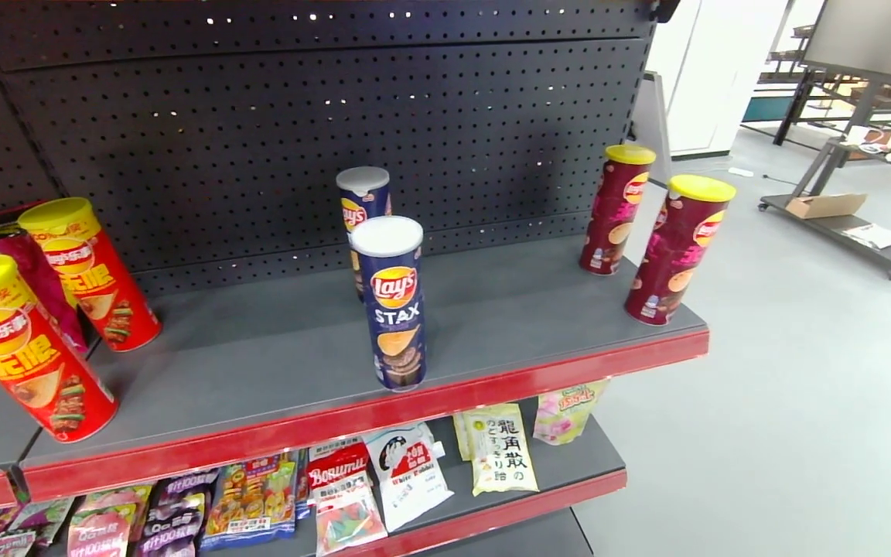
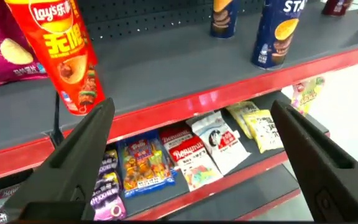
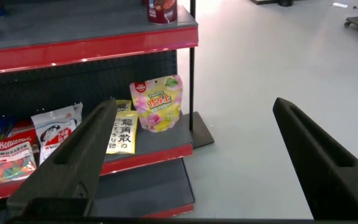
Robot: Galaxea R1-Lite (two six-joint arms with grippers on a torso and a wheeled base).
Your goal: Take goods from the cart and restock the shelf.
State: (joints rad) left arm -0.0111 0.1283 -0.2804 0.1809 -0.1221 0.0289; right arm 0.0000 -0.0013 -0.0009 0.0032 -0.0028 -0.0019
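On the grey shelf (image 1: 260, 340) with a red front edge stand chip cans. Two blue cans (image 1: 391, 302) are at the middle, one behind the other. Two dark red cans with yellow lids (image 1: 677, 247) stand at the right end, and two red cans (image 1: 24, 356) at the left. My left gripper (image 2: 194, 162) is open and empty, held in front of the shelf edge below a red can (image 2: 64, 53). My right gripper (image 3: 194, 162) is open and empty, low by the shelf's right end, facing the lower shelf (image 3: 148, 155).
Snack bags (image 1: 407, 476) lie in a row on the lower shelf. A black pegboard (image 1: 298, 116) backs the unit. To the right is open grey floor (image 1: 786, 387), with a metal rack (image 1: 871, 216) far off.
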